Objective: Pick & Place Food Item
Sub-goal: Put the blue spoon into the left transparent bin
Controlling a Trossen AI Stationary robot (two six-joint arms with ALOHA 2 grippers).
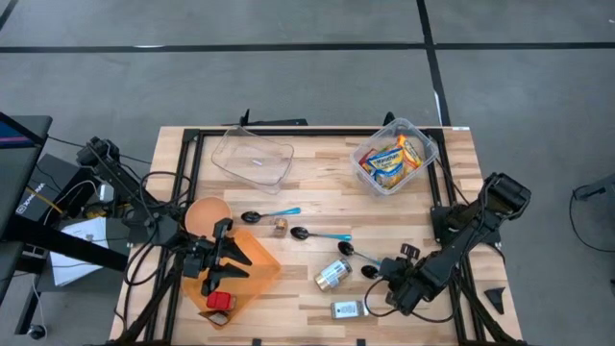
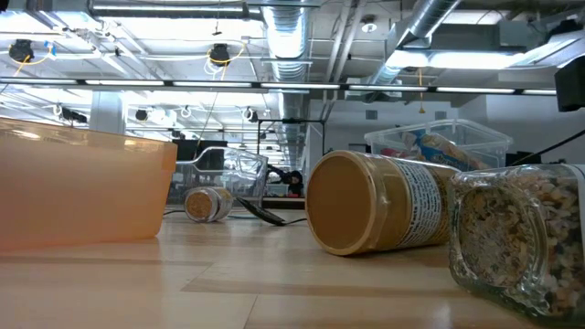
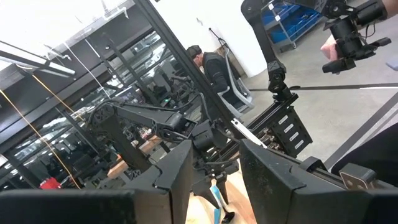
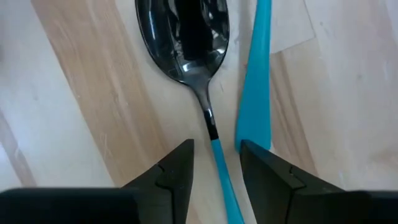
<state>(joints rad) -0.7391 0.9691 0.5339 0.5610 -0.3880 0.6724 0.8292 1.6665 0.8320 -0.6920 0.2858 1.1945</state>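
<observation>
Our right gripper [image 4: 214, 163] hangs low over a black-bowled, blue-handled spoon [image 4: 189, 43], jaws narrowly parted and empty. Our left gripper [image 1: 227, 258], narrowly parted too, waits above the orange bin [image 1: 259, 274]. The clear plastic tub of snack packets [image 1: 394, 156] stands untouched on the table [image 1: 317, 197]; no food moved yet, we judge.

Orange bin [image 1: 252, 261], blue-handled spoon [image 4: 198, 74], pale striped wood table [image 1: 317, 197]

Overhead lights [image 2: 219, 55] are glaring bright across the upper low view, washing the ceiling out. The table [image 1: 317, 202] is showing evenly lit from above, shadows soft. The near jar [image 2: 521, 233] at lower right is blurring. The spoon [image 4: 186, 37] is reflecting dark glare.
</observation>
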